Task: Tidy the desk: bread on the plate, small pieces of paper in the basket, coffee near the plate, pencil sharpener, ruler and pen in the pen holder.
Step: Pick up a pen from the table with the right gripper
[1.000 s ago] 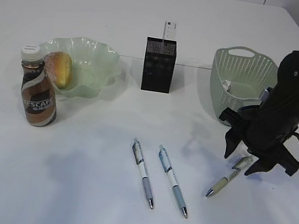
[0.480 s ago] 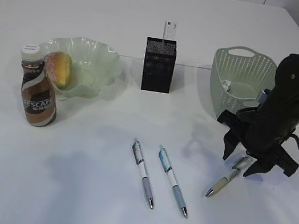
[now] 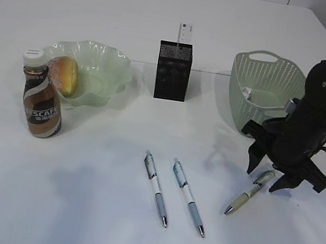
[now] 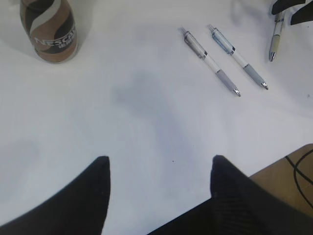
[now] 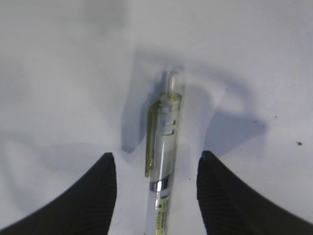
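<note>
Fingers (image 5: 105,191) of the right gripper (image 3: 285,181) stand apart, one each side of a green pen (image 3: 250,192) lying flat on the white table (image 3: 72,207); pads don't touch it, nothing held. Left gripper (image 4: 159,169) also spread wide, empty, hovering over bare table near the front edge. Two blue-and-white pens (image 3: 155,188) (image 3: 189,197) lie side by side mid-table, left of the green pen, well apart from it. Behind the right gripper sits a green basket (image 3: 267,68) w/ a small paper scrap inside. Black pen holder (image 3: 172,71) stands center-back, a ruler (image 3: 184,33) sticking up from it. At left, bread (image 3: 64,74) rests on a pale green plate (image 3: 107,65); a coffee bottle (image 3: 41,97) stands upright just in front of the plate.
</note>
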### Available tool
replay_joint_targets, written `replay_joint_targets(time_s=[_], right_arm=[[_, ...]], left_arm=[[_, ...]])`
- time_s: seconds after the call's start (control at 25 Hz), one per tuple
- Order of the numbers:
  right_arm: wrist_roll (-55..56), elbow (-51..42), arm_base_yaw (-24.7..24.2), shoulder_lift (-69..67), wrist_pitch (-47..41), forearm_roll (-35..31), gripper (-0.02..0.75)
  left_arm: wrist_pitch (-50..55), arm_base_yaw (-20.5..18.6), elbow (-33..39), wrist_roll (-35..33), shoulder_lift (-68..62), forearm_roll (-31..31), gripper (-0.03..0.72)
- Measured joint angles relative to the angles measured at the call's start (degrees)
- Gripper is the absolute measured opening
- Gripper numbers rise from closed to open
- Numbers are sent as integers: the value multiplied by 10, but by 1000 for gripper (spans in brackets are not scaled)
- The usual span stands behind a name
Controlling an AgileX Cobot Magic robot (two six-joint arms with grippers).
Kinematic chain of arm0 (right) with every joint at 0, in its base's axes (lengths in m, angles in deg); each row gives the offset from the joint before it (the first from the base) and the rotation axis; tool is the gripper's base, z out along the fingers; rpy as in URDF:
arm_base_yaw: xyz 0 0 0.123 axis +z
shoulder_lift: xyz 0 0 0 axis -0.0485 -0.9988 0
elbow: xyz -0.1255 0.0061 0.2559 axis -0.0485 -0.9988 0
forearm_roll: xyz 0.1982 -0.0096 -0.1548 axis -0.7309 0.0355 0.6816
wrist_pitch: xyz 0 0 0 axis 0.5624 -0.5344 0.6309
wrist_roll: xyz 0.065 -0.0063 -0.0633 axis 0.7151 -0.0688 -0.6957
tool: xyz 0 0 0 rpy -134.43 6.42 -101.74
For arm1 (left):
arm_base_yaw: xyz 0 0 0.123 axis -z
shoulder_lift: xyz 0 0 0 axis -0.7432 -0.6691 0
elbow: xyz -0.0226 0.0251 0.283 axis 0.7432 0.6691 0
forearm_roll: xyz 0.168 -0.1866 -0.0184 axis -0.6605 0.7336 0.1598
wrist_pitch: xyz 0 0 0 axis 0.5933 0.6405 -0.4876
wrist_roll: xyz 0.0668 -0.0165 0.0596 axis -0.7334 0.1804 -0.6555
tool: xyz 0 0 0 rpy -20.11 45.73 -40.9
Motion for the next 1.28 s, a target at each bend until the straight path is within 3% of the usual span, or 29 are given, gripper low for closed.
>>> replay_joint_targets(time_s=[1.28], right_arm=[[-20, 0, -4, -14, -16, -37, 414]], left_arm=[[14, 0, 0, 0, 0, 2, 456]])
